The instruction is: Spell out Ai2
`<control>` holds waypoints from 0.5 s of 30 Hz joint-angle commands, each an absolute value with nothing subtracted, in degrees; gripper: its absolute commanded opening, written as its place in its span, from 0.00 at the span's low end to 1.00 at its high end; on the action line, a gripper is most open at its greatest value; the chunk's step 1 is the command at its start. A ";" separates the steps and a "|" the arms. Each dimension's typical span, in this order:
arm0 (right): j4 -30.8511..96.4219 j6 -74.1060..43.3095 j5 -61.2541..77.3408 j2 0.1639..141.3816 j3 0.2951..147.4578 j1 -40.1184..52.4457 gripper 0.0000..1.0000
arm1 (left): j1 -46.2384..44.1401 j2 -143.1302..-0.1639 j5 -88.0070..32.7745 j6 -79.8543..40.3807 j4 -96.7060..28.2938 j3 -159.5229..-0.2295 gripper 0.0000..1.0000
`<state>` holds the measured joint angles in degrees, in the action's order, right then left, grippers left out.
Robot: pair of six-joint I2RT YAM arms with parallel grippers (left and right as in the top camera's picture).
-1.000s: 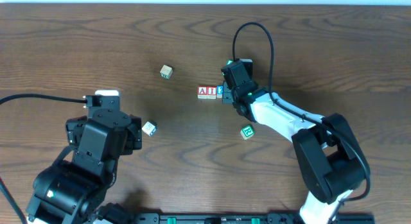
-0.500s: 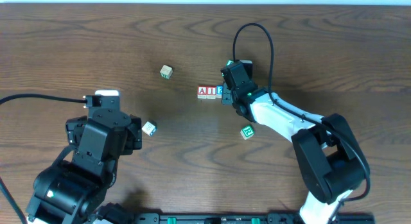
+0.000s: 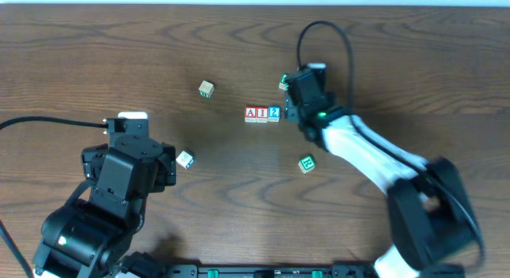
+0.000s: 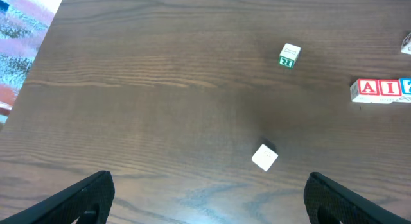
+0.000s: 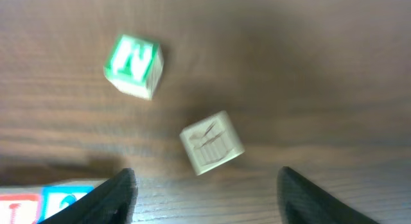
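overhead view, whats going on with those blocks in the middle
The A cube, I cube and 2 cube sit side by side in a row, reading Ai2. The right gripper is by the 2 end of the row, open and holding nothing. The left gripper is open too, well away from the row. A few spare cubes lie scattered around.

Touching cubes in a row on the tabletop [image 3: 119, 55]: A cube [image 3: 251, 113], red; I cube [image 3: 262, 113], red; 2 cube [image 3: 273, 113], blue. N cube [image 5: 133, 65]: green letter.
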<state>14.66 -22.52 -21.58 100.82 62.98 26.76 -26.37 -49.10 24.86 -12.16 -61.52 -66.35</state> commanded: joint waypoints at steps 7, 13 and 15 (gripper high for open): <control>13.15 -5.37 -9.80 70.81 51.72 24.16 0.99 | -26.28 -49.06 25.87 -12.43 -61.52 -66.87 0.95; 5.43 1.54 2.00 54.00 36.51 19.55 0.99 | -26.28 -49.06 25.89 -12.43 -61.52 -66.87 0.95; 0.34 3.29 6.00 49.30 31.53 16.80 0.99 | -26.28 -49.06 25.89 -12.43 -61.52 -66.87 0.95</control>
<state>2.76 -1.74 -2.42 53.84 35.99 19.66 -26.37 -49.12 24.88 -12.19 -61.45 -66.35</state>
